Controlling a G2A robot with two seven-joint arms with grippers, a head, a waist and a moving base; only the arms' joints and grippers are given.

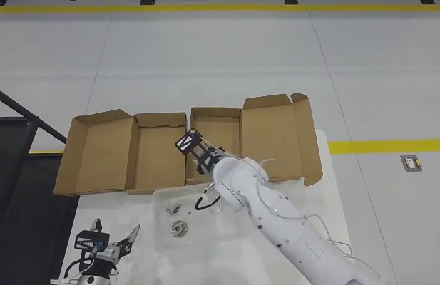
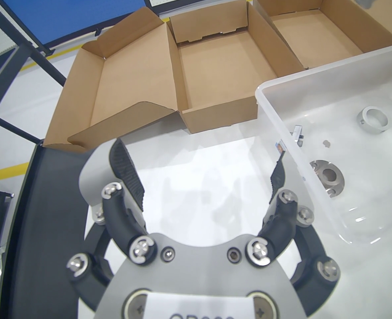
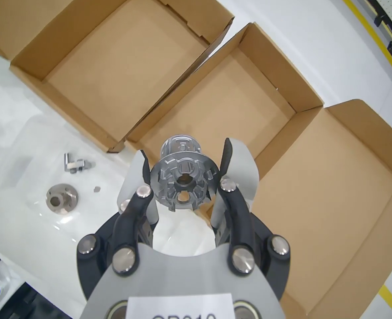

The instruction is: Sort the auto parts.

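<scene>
right gripper (image 3: 185,150) clamped grey hub part (image 3: 182,180) above cardboard box (image 1: 223,130) | left gripper (image 2: 199,151) gaped wide, empty, beside bin (image 2: 315,69)

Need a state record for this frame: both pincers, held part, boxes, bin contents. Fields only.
right pincer: shut on grey cast hub
hub position: held above right box, near the side next to left box
left pincer: open, holding nothing, beside clear bin
boxes: two cardboard, lids folded open, no parts visible in either tray
bin contents: flange, ring collar, small bracket
sorted so far: nothing placed yet
</scene>
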